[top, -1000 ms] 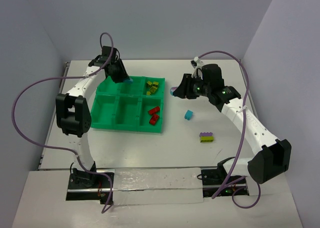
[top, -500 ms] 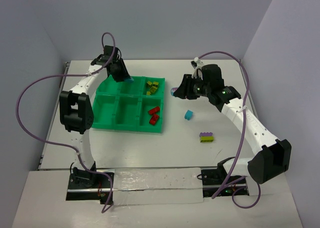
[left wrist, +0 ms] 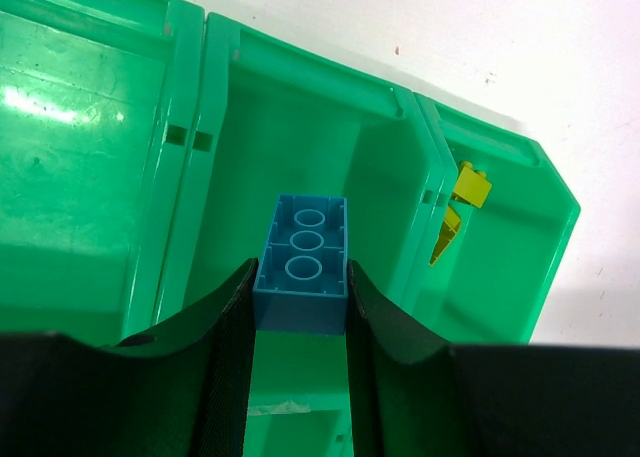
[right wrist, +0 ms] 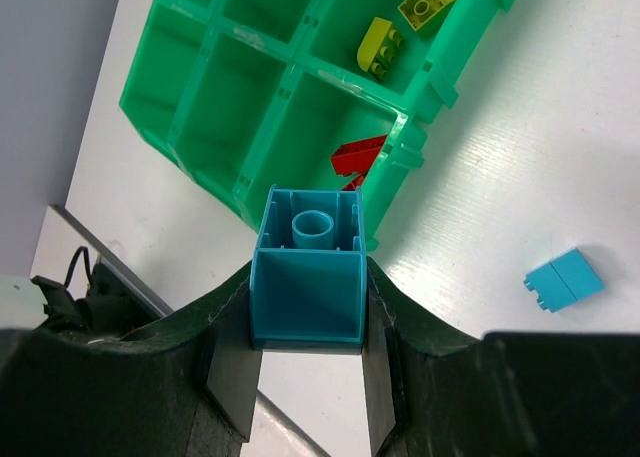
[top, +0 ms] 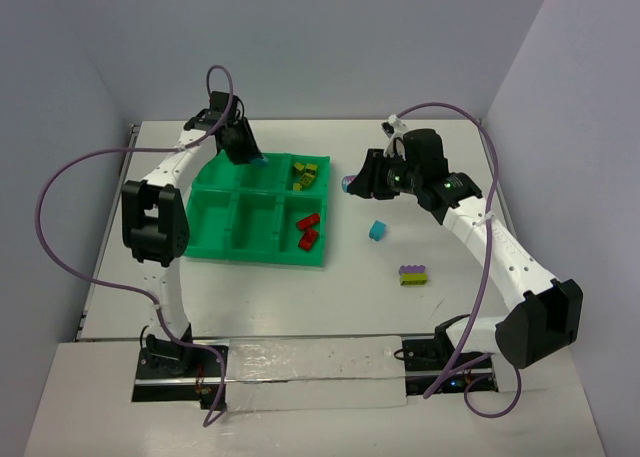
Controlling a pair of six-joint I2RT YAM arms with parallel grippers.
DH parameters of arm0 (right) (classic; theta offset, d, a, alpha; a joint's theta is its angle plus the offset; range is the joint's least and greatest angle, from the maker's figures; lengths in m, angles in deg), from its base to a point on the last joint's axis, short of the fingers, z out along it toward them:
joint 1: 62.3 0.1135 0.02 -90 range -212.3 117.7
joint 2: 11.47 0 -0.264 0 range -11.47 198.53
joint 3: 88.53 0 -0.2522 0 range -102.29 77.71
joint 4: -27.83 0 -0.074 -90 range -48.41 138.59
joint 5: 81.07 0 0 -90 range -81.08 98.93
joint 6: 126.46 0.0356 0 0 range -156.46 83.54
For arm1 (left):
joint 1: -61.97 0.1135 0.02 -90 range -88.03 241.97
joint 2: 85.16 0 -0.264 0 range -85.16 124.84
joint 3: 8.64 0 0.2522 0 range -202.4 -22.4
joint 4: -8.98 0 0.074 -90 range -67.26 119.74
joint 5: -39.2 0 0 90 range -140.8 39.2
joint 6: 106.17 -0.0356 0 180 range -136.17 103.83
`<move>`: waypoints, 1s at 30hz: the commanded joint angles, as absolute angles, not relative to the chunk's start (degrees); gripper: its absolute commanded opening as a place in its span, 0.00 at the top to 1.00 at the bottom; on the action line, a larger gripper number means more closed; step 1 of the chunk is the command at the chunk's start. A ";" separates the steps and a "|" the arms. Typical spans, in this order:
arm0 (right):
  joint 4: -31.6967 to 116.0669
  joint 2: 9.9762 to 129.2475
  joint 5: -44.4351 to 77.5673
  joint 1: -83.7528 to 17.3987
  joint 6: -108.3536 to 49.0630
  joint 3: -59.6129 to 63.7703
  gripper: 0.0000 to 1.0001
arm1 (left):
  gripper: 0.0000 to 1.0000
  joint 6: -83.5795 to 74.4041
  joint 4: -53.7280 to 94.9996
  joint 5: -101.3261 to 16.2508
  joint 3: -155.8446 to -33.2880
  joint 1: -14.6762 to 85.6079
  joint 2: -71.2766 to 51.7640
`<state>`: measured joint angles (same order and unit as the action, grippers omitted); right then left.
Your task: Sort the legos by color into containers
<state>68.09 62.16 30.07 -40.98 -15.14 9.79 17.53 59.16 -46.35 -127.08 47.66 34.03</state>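
The green tray (top: 205, 222) lies left of centre. My left gripper (top: 247, 153) is shut on a blue brick (top: 259, 161), holding it above the tray's back middle compartment; in the left wrist view the brick (left wrist: 303, 267) sits between the fingers, studs down. My right gripper (top: 353, 183) hovers over the table just right of the tray, shut on a cyan brick (right wrist: 308, 277). Yellow-green bricks (top: 305, 172) lie in the back right compartment, red bricks (top: 308, 232) in the front right one. A loose cyan brick (top: 376, 230) and a purple and yellow-green brick (top: 413, 275) lie on the table.
The tray's left compartments (left wrist: 80, 157) and front middle compartment hold nothing. The right wrist view shows the tray (right wrist: 200, 77), the red bricks (right wrist: 358, 157) and the loose cyan brick (right wrist: 563, 279). Walls close in the back and both sides.
My left gripper has shifted slightly toward the back and right with the blue brick. The right arm has barely moved.
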 commanded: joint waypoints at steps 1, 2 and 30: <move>67.50 60.44 29.40 -41.21 -16.07 9.25 1.00 | 0.62 16.16 58.70 -46.05 -130.24 47.11 34.02; 67.43 60.51 29.42 -41.21 -16.09 9.23 1.00 | 0.60 16.07 58.77 -46.12 -130.24 47.10 33.94; 69.63 82.52 22.86 -32.10 -11.40 -15.45 1.00 | 0.24 16.46 64.79 -53.16 -130.04 48.27 11.34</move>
<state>69.92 76.81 26.30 -33.88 -13.37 -6.36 16.20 62.80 -49.41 -128.46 47.04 17.65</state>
